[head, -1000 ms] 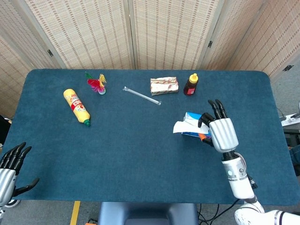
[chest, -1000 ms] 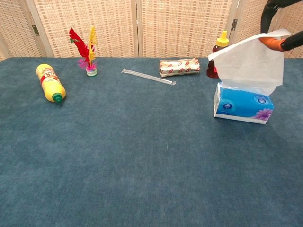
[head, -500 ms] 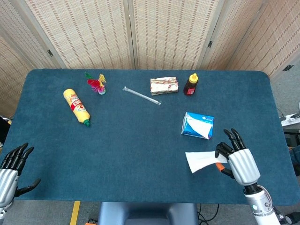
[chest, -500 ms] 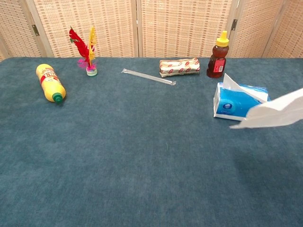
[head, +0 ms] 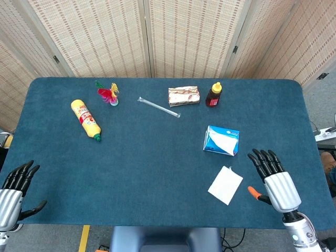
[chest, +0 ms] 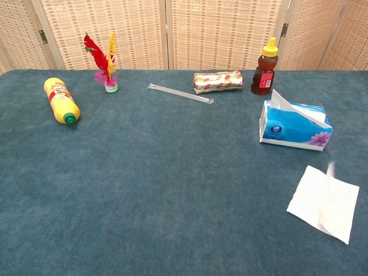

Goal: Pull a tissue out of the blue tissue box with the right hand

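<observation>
We see the pulled tissue (head: 226, 185) lying flat on the desk (head: 157, 152), just left of the right robot hand (head: 278, 184), which holds nothing, fingers spread apart. The blue tissue box (head: 221, 140) sits near, beyond the tissue, another sheet protruding. The left robot hand (head: 13, 191) hovers empty, fingers apart, at the desk's near-left corner.

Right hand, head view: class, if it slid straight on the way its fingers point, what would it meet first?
The right hand points up the table, slightly leftward. The way looks free; the tissue box probably sits just left of that line, though depth is unclear.
</observation>
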Action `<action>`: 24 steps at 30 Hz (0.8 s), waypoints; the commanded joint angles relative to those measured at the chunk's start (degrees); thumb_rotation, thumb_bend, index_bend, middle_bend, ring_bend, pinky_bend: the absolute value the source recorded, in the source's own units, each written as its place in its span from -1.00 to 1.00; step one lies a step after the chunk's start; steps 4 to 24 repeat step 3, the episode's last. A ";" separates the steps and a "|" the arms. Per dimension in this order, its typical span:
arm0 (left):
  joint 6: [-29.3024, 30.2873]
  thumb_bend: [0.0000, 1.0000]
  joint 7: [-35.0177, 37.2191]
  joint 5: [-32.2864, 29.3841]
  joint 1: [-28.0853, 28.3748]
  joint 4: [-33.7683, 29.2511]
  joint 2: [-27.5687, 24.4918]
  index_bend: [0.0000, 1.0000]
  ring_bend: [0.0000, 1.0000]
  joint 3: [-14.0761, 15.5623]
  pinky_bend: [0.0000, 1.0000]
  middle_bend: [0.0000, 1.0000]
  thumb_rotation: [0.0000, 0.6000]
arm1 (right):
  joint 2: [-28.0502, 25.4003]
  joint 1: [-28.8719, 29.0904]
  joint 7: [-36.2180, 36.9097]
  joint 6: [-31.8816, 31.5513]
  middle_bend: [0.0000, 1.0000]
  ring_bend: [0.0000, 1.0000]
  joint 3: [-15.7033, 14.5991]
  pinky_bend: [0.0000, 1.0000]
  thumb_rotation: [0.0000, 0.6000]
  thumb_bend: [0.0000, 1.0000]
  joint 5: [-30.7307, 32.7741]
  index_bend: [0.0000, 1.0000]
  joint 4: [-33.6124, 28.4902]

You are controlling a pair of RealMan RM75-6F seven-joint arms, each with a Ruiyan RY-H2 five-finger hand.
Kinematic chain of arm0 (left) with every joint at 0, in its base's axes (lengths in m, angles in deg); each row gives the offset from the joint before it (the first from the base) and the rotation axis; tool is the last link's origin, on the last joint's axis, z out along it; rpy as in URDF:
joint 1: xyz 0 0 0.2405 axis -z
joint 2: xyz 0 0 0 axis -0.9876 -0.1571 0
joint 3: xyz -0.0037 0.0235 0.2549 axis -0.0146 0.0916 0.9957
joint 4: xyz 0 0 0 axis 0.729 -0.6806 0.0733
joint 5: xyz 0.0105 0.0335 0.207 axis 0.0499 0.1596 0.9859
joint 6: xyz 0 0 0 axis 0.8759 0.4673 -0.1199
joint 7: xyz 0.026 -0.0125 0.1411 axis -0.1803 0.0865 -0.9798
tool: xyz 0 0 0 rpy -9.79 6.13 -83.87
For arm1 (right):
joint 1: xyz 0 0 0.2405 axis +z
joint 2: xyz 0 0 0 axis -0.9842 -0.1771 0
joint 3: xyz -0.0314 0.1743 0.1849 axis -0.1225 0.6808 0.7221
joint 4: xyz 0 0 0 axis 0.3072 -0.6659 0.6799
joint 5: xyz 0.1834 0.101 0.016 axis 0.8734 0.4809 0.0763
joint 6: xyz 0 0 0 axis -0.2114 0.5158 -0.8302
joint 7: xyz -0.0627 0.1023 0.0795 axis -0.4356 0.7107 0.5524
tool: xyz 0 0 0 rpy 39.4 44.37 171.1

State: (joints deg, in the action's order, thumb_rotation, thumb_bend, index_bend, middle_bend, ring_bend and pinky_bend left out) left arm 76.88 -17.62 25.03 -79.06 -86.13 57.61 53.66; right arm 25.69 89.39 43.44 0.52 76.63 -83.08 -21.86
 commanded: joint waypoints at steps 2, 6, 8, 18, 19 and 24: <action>-0.02 -0.50 0.03 0.01 0.03 -0.02 0.00 -1.00 -1.00 0.00 -0.73 -1.00 1.00 | -0.32 -0.29 -0.68 0.66 -1.00 -1.00 0.08 -1.00 1.00 -0.77 0.18 -1.00 -0.47; -0.07 -0.50 -0.01 0.00 0.05 -0.04 0.01 -1.00 -1.00 0.01 -0.73 -1.00 1.00 | -0.47 -0.34 -1.01 1.13 -1.00 -1.00 0.07 -1.00 1.00 -0.77 0.46 -1.00 -0.62; -0.07 -0.50 -0.01 0.00 0.05 -0.04 0.01 -1.00 -1.00 0.01 -0.73 -1.00 1.00 | -0.47 -0.34 -1.01 1.13 -1.00 -1.00 0.07 -1.00 1.00 -0.77 0.46 -1.00 -0.62; -0.07 -0.50 -0.01 0.00 0.05 -0.04 0.01 -1.00 -1.00 0.01 -0.73 -1.00 1.00 | -0.47 -0.34 -1.01 1.13 -1.00 -1.00 0.07 -1.00 1.00 -0.77 0.46 -1.00 -0.62; -0.07 -0.50 -0.01 0.00 0.05 -0.04 0.01 -1.00 -1.00 0.01 -0.73 -1.00 1.00 | -0.47 -0.34 -1.01 1.13 -1.00 -1.00 0.07 -1.00 1.00 -0.77 0.46 -1.00 -0.62; -0.07 -0.50 -0.01 0.00 0.05 -0.04 0.01 -1.00 -1.00 0.01 -0.73 -1.00 1.00 | -0.47 -0.34 -1.01 1.13 -1.00 -1.00 0.07 -1.00 1.00 -0.77 0.46 -1.00 -0.62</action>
